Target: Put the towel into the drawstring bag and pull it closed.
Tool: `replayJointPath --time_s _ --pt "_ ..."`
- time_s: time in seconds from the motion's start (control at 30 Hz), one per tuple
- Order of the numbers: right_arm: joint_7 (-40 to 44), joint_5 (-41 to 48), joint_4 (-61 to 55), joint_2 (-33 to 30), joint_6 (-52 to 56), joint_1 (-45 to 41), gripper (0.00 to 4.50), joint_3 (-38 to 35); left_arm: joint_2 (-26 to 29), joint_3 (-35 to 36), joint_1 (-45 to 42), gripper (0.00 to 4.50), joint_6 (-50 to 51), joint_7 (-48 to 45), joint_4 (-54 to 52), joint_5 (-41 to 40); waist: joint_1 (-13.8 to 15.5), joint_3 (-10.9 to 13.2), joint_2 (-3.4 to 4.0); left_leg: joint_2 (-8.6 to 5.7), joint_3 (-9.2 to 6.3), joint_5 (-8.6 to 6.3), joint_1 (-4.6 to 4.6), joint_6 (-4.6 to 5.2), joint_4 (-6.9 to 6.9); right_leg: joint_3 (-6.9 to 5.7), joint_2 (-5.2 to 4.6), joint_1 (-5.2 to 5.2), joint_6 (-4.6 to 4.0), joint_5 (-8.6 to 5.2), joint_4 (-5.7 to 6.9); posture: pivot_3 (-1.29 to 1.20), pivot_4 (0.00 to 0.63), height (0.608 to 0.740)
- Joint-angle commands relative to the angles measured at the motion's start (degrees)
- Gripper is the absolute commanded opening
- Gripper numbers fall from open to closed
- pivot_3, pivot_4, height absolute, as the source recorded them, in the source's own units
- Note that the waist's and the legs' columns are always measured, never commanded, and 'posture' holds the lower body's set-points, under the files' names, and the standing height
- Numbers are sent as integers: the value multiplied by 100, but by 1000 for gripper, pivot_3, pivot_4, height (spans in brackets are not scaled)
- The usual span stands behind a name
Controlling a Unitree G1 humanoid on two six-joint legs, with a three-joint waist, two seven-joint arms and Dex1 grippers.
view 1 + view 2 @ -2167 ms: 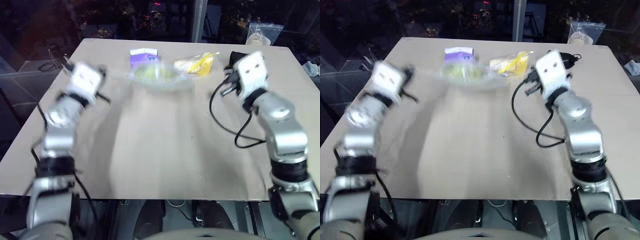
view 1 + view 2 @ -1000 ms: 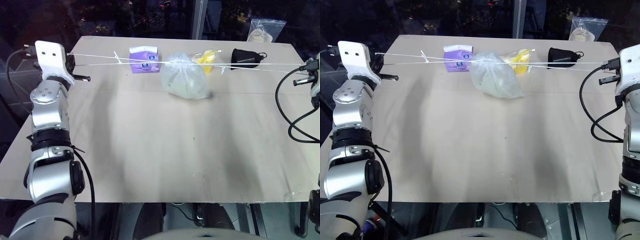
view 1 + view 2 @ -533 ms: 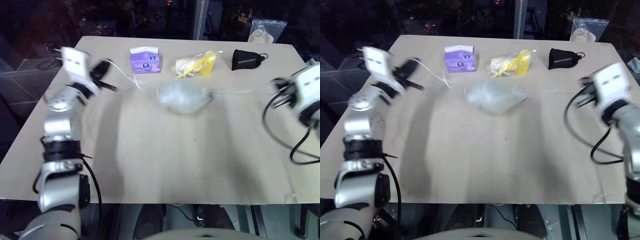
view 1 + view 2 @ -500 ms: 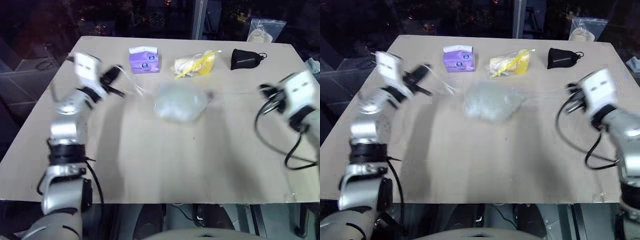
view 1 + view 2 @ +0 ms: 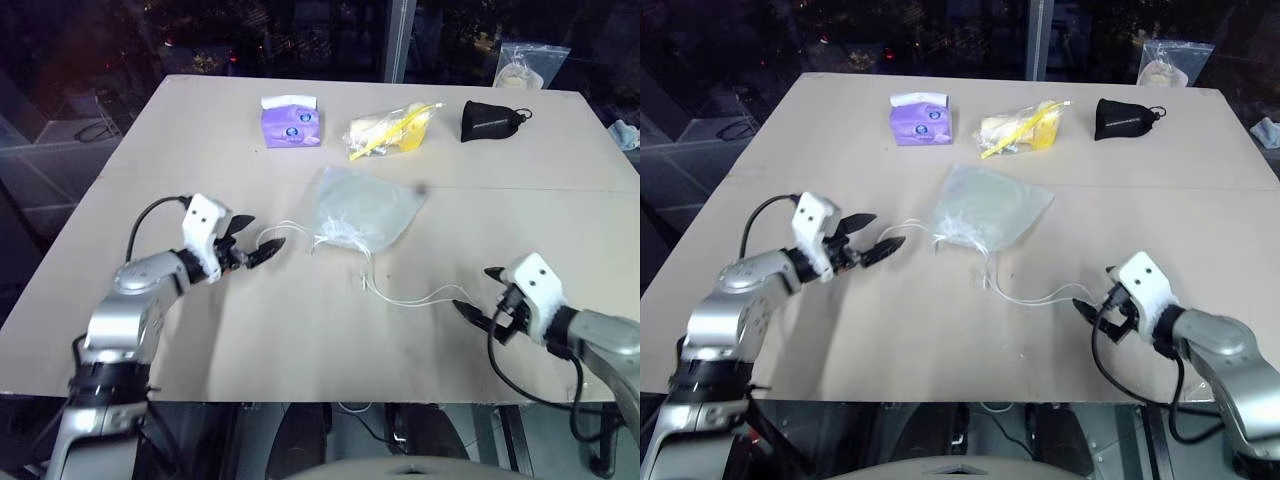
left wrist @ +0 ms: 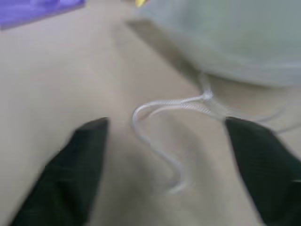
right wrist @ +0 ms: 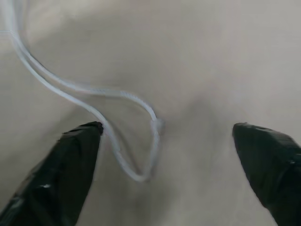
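Left eye view shows the drawstring bag (image 5: 362, 210) lying flat on the tan table (image 5: 300, 330), a little past the middle, with the pale yellow-green towel (image 5: 990, 212) visible through its sheer fabric as a rounded patch inside. The bag's mouth is gathered at the near edge, and the thin white cord (image 5: 400, 293) trails out of it in two directions — one loop toward the robot's left, one longer run toward its right.

The left gripper (image 5: 258, 243) hangs low over the table just beside the left loop of cord, its two black fingers spread apart and nothing between them. Its wrist view shows the cord's curl (image 6: 160, 141) lying loose on the table between the parted fingers (image 6: 75, 169), touching neither.

The right gripper (image 5: 478, 297) sits low near the front right of the table, released as well, its fingers (image 7: 70, 169) wide apart. The end loop of the cord (image 7: 136, 155) lies slack on the surface between them, close to one finger; whether it touches it I cannot tell.

Along the far edge of the table stand a purple tissue pack (image 5: 291, 122), a yellow plastic-wrapped packet (image 5: 392, 129) and a small black pouch (image 5: 491, 120) — all well apart from the bag. A clear plastic bag (image 5: 521, 65) sits beyond the far right corner.
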Motion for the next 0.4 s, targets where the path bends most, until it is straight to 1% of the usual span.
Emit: replayJointPath --time_s 0.03,0.13,0.17,0.23,0.3,0.4 --pt "73 343 -582 268 -524 368 4500 -639 34 683 597 4355 122 8 -987 -509 -10 0 0 1 -1 0 -2 0 0 0 1 -3 0 0 -1 0 150 740" --pt "155 474 -704 345 -712 627 4500 -930 -7 919 1138 4355 309 90 -1562 -758 7 -3 -2 3 -11 0 -1 0 0 -3 1 -3 -5 -3 0 0 150 740" --pt "168 473 -717 349 -773 688 4500 -996 -23 977 1270 4355 363 123 -1671 -813 11 -6 -1 3 -10 0 3 0 1 -3 1 1 -22 -14 0 0 150 740" --pt "194 267 -701 367 -1162 887 4500 -1097 -53 1029 1545 4355 434 159 -1886 -891 18 -8 -1 1 -10 0 15 0 1 2 -3 12 -22 -15 0 0 150 740" --pt "173 157 -632 402 -1397 999 4500 -1119 -78 1013 1716 4355 460 191 -2029 -925 22 -8 -2 -1 -7 0 35 -1 1 1 -4 32 -6 -28 -4 0 150 740" --pt "173 -12 -493 439 -1678 1120 4500 -1035 -103 986 1770 4355 453 255 -2088 -929 21 -7 -2 2 -11 -1 84 -2 0 5 -7 75 -5 -32 -5 0 150 740"
